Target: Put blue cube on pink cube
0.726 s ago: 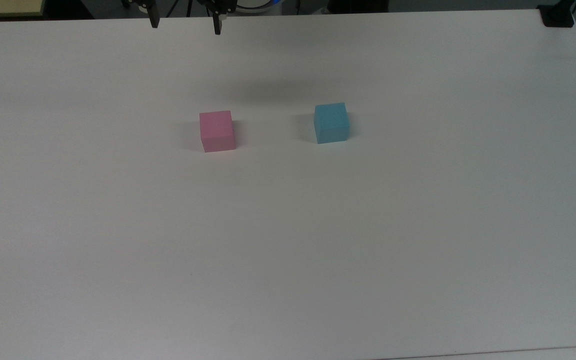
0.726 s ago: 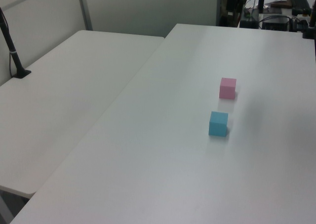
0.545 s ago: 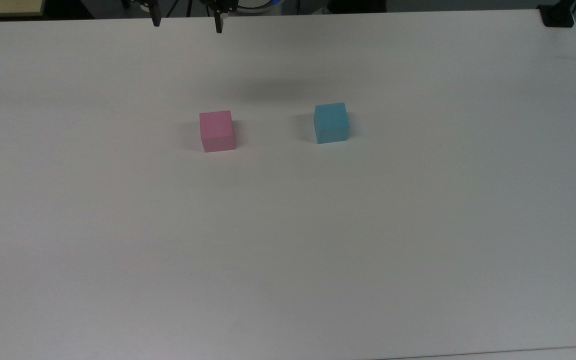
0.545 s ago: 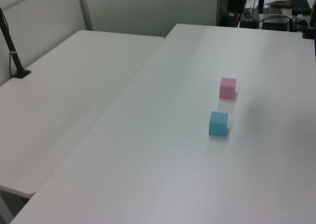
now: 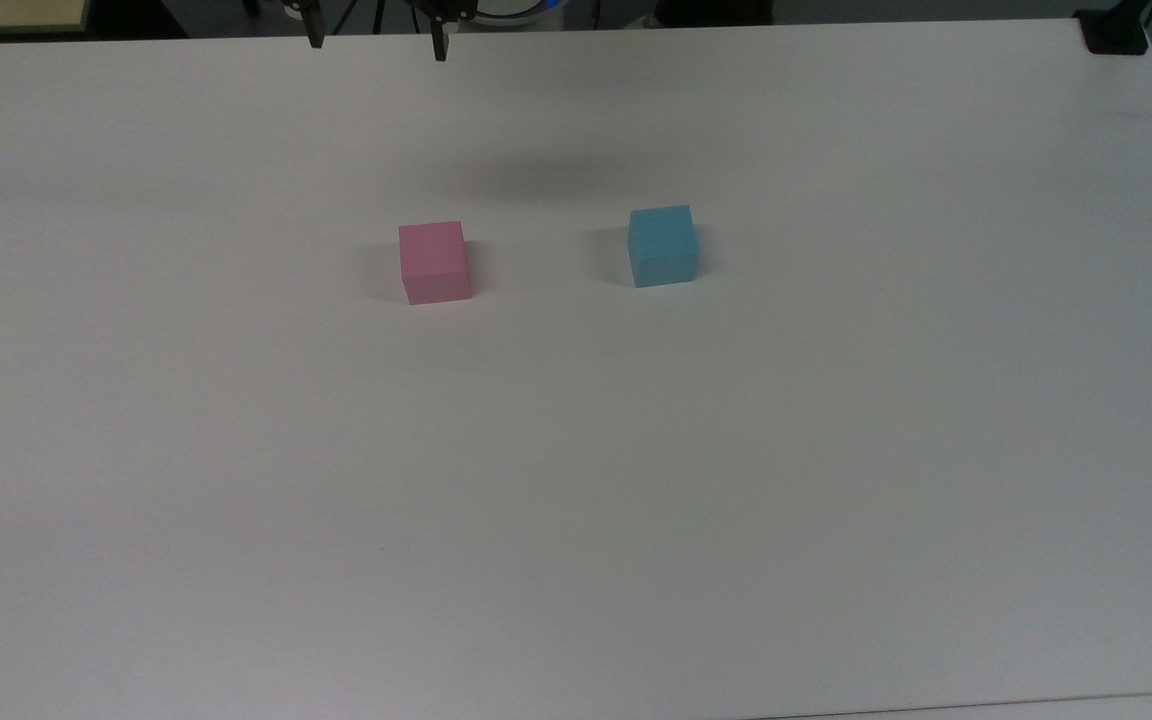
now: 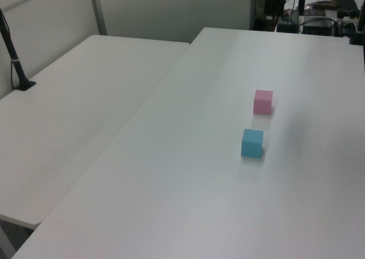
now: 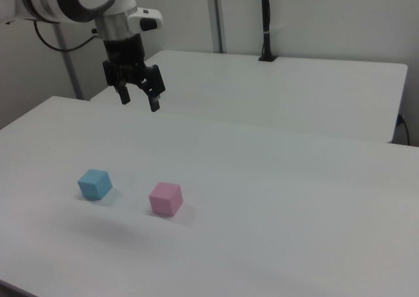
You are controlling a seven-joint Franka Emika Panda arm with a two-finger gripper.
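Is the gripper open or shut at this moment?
Open. In the right view the gripper hangs above the table with its two fingers spread apart and nothing between them, well clear of both cubes.

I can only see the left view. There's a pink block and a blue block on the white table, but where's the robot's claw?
Observer: In the right view the black two-finger gripper hangs in the air above the white table, up behind the blocks.
Operator: Is it holding something?
Observer: No. Its fingers are spread open with nothing between them.
Operator: Did it touch the blue one?
Observer: No. The small light blue matte cube sits on the table, well below the gripper and apart from the small pink matte cube.
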